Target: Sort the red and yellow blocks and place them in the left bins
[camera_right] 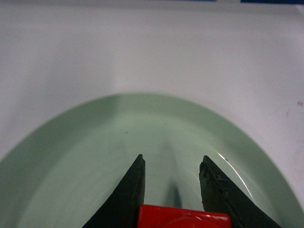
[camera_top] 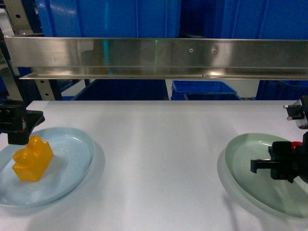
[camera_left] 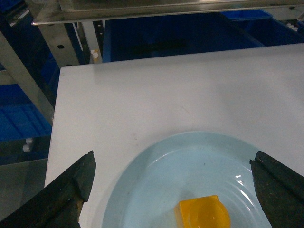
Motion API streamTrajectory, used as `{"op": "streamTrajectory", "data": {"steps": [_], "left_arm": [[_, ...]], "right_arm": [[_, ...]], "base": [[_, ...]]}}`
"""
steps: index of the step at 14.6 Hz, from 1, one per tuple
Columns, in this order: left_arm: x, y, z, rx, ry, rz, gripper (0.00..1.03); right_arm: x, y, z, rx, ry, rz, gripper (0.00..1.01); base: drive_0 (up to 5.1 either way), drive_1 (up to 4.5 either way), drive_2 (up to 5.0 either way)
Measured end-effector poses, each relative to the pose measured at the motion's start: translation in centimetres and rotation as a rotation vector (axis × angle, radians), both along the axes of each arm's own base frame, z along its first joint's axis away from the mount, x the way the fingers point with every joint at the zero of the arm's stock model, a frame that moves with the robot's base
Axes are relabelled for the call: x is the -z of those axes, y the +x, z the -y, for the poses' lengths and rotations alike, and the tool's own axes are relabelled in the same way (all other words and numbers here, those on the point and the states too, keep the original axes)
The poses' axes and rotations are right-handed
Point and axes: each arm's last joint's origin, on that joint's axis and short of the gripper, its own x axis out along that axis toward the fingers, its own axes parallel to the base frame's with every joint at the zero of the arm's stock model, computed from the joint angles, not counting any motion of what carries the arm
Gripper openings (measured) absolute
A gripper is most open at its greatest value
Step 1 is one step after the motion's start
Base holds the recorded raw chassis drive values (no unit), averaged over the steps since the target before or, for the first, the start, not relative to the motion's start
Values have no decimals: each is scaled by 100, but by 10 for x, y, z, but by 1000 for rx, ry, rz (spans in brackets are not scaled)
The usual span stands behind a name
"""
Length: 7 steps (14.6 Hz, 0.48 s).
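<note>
The orange-yellow block (camera_top: 32, 159) rests on a pale blue plate (camera_top: 72, 163) at the left; in the left wrist view the block (camera_left: 203, 214) lies low between the jaws. My left gripper (camera_left: 173, 164) hangs above it, open wide and touching nothing. The red block (camera_right: 183, 219) is pinched between the fingers of my right gripper (camera_right: 172, 161), just above a pale green plate (camera_right: 71, 156). From the head camera that gripper (camera_top: 260, 166) hovers over the green plate (camera_top: 240, 154) at the right. Bright-blue bins (camera_left: 180, 42) sit beyond the table's far edge.
A stainless steel shelf rail (camera_top: 154, 57) spans the view above the table's far edge, with more blue crates (camera_top: 106, 17) behind it. A metal upright (camera_left: 52, 38) stands at the table's far left corner. White tabletop (camera_top: 159, 159) lies between the two plates.
</note>
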Motion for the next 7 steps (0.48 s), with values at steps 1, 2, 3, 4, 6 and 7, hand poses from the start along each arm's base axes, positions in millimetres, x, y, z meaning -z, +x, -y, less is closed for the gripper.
{"op": "streamTrajectory", "data": {"steps": [1,2,3,4,6,7], "left_arm": [[0,0,0,0,0,0,98],[0,0,0,0,0,0,98],[0,0,0,0,0,0,98],[0,0,0,0,0,0,98],[0,0,0,0,0,0,98],[0,0,0,1,0,0,98]], "right_arm": [[-9,-1,0,-8,-4,37,29],[-22,-2,0,-22,-3,73,29],[-33,-4,1,-32,-7,108,29],[-47,-11,4,-40,-16,148,29],[-92,-34,18,-41,-43,276,29],[-112,-43,24,-40,-58,341,29]], "base": [[0,0,0],[0,0,0],[0,0,0],[0,0,0],[0,0,0],[0,0,0]]}}
